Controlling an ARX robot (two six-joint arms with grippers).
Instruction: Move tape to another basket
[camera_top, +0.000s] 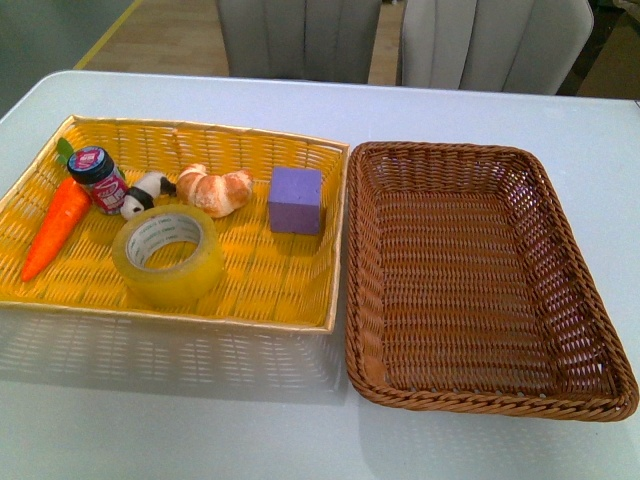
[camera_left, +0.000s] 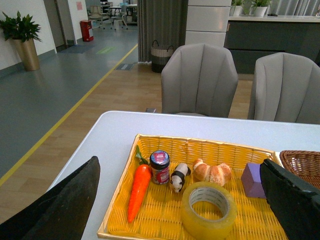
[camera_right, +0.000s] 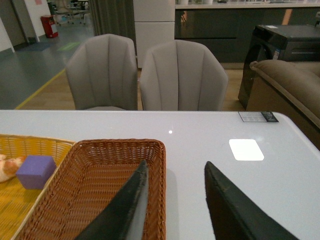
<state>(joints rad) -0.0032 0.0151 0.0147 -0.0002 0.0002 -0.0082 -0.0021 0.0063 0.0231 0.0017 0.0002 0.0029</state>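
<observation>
Fingers (camera_left: 70, 200) on left gripper (camera_left: 179, 165) gape wide and empty, tape (camera_top: 170, 278) lies flat in yellow basket (camera_top: 200, 128) near panda (camera_top: 145, 192); a grasp could slip on its slick side or snag that toy before reaching brown basket (camera_top: 480, 280).

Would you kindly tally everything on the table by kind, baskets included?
Woven baskets: 2 (bright yellow rectangular basket, dark brown wicker basket)
Food items: 2 (orange carrot, golden-brown croissant)
Jars: 1 (small red-labelled jar)
Toy figures: 1 (black-and-white panda)
Blocks: 1 (purple cube)
Tape rolls: 1 (yellowish translucent packing tape)
Total: 8
</observation>
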